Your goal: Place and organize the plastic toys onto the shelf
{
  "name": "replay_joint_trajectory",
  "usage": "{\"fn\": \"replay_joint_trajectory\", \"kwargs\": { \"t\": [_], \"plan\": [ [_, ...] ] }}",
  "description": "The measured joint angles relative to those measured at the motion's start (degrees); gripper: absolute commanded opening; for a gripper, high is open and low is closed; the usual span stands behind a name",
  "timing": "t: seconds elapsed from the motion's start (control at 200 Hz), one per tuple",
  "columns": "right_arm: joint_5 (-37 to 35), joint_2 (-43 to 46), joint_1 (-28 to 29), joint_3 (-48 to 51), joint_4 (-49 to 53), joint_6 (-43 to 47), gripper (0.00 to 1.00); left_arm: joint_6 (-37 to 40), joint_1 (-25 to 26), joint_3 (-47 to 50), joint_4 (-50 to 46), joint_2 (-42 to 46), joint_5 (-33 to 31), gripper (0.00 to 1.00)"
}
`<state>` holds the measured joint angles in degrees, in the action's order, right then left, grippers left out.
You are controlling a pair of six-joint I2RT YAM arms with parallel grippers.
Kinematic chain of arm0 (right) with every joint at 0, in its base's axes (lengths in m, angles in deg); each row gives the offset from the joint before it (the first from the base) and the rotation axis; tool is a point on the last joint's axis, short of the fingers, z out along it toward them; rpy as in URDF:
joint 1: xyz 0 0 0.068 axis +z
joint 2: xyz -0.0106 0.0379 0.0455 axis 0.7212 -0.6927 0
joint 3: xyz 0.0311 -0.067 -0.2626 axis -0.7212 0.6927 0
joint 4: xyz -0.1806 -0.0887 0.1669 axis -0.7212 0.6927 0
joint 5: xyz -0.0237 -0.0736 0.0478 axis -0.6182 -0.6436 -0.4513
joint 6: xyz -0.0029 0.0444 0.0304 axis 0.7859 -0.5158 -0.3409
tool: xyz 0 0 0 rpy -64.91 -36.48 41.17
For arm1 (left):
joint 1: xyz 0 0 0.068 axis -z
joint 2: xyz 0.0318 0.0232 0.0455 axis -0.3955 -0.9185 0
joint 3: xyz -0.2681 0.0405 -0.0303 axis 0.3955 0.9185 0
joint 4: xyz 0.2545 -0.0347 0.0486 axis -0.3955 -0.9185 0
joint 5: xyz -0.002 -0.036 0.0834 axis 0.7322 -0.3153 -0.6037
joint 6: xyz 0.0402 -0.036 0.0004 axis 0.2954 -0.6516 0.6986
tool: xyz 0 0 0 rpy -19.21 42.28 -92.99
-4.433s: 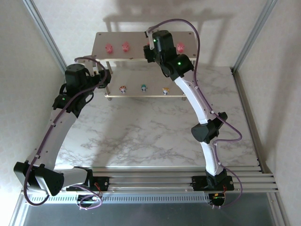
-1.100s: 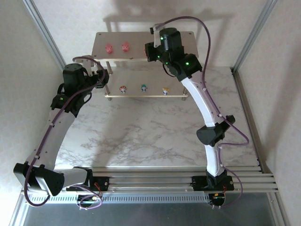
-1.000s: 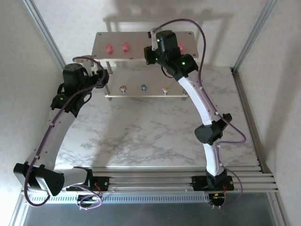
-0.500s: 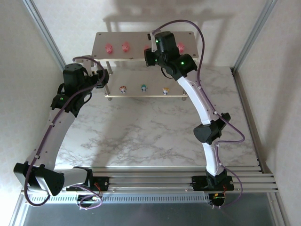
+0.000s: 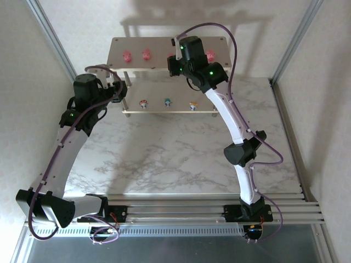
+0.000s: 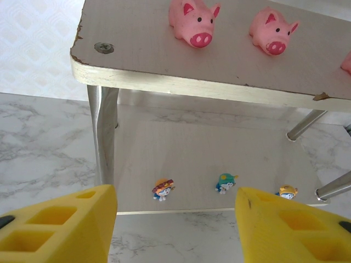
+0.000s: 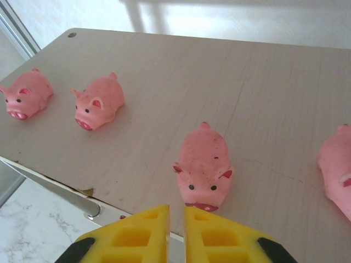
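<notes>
**Top external.** Shelf [image 5: 118,50], two tiers, standing at the far middle of the marble table [image 5: 164,153].
- Upper board: two pink pigs far left [image 5: 127,56] [image 5: 146,55] and one to the right [image 5: 210,55]. The right arm [image 5: 219,98] reaches over the board between them.
- Lower board: three figurines in a row along the near edge, topped dark red [image 5: 143,104], teal [image 5: 168,102] and orange [image 5: 193,106].
- Left arm [image 5: 82,109] is beside the shelf's left end.

**Left wrist.** Left hand [image 6: 174,203]: yellow fingers [image 6: 55,230] wide apart, nothing between them, high and facing the shelf's near-left leg [image 6: 104,131]. Two pigs are on the upper board, and the three figurines on the lower board beyond.

**Right wrist.** Right hand [image 7: 176,213]: fingers together, only a thin slit between them, gripping nothing, at the upper board's near edge.
- One pig [image 7: 204,164] is just beyond the fingertips, snout toward them; whether it touches them cannot be told.
- Two pigs are to the left [image 7: 24,98] [image 7: 100,101].
- One more is at the right [image 7: 337,170].
</notes>
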<state>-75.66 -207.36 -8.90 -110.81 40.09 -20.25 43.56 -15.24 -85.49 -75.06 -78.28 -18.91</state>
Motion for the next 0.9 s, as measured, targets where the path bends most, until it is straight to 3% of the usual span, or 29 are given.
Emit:
{"fn": "replay_joint_trajectory", "kwargs": {
  "t": [0.901],
  "plan": [
    [-4.20, -1.27, -0.55, 0.02, 1.22, 0.09, 0.14, 0.00, -1.18, 1.38, 0.07, -0.04, 0.22, 0.59]
  ]
}}
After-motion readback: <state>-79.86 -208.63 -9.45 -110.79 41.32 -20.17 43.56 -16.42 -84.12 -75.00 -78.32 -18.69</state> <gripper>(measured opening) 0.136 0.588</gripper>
